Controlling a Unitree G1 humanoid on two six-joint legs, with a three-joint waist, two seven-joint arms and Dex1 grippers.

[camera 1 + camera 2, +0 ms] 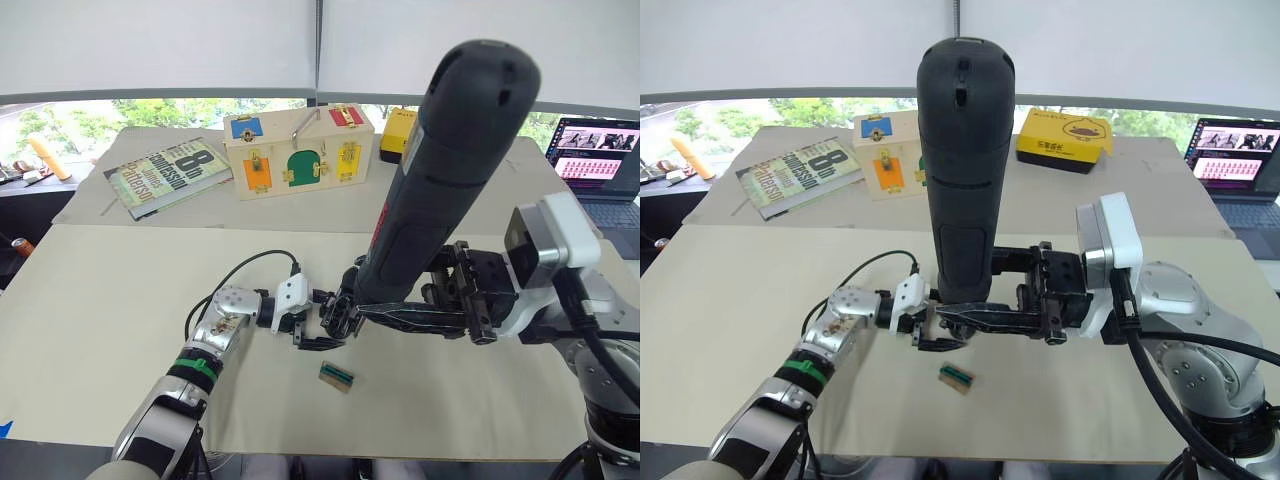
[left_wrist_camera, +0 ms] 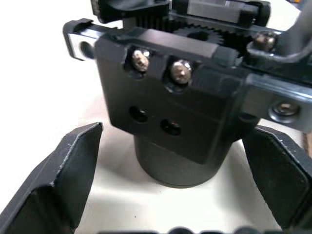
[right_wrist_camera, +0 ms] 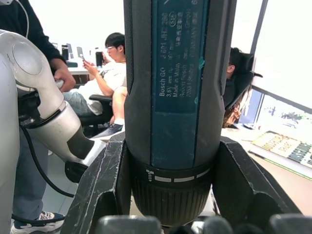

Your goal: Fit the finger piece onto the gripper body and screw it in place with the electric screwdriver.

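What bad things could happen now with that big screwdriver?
The right gripper clamps the tall screwdriver only near its bottom, so it might tip or slip. The left gripper has its fingers apart beside the gripper body, which might turn or slide when the screwdriver pushes. The small green-topped block lies loose on the table nearby and could get knocked.

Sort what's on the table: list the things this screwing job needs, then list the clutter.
In use:
electric screwdriver, clamped upright in the right gripper
gripper body, between the left gripper jaws

Lying about:
book
wooden latch box
yellow box
laptop
small green-topped block
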